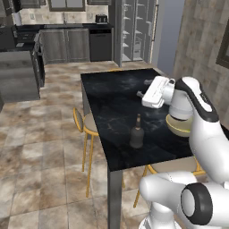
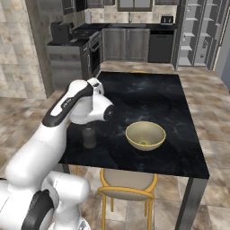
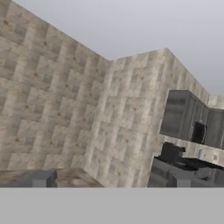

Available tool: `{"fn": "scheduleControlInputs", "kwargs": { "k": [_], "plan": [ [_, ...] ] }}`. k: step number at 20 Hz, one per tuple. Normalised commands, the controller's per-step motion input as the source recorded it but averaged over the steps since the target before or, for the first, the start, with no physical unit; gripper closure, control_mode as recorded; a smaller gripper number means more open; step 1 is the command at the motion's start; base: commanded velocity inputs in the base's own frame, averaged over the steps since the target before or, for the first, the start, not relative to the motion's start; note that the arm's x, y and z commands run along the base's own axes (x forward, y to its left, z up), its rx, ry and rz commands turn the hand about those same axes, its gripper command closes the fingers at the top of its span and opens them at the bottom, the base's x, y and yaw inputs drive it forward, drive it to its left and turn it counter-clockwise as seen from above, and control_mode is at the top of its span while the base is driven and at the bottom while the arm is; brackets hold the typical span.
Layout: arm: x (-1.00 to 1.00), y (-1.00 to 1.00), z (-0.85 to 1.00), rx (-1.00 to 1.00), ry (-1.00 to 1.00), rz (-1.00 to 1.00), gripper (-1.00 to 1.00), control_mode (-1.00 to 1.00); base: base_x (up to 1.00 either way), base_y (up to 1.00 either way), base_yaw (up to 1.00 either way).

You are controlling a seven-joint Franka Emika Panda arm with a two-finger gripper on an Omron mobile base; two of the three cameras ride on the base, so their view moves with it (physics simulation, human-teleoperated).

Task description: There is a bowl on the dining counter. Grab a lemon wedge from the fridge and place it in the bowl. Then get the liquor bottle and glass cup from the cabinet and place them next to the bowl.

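Claw (image 1: 139, 95): fully open, holding nothing, raised above counter (image 1: 112, 96). Bottle (image 1: 137, 132): upright on counter, below and near claw. Bowl (image 2: 145, 135): just beside, lemon wedge (image 2: 143, 143) inside.

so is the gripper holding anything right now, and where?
Nothing held. The gripper is open above the dining counter, apart from the liquor bottle standing there.

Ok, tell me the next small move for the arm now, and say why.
Probably turn back toward the kitchen cabinets for the glass cup. The small dark bottle already stands upright on the black marbled dining counter beside the wide pale yellow-beige bowl, which holds a tiny yellow-green lemon wedge. No tumbler stands on the counter, and the gripper is open, holding nothing.
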Motion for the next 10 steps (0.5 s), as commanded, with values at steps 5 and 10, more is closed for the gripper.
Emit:
{"fn": "scheduleControlInputs", "kwargs": {
  "k": [5, 10],
  "plan": [
    [-0.26, 0.0, 0.51, -0.01, -0.06, -0.06, -1.0, -1.0, 0.0, 0.0, 0.0],
    [-0.37, 0.0, 0.57, -0.02, -0.09, -0.07, -1.0, -1.0, 0.0, 0.0, 0.0]
  ]
}}
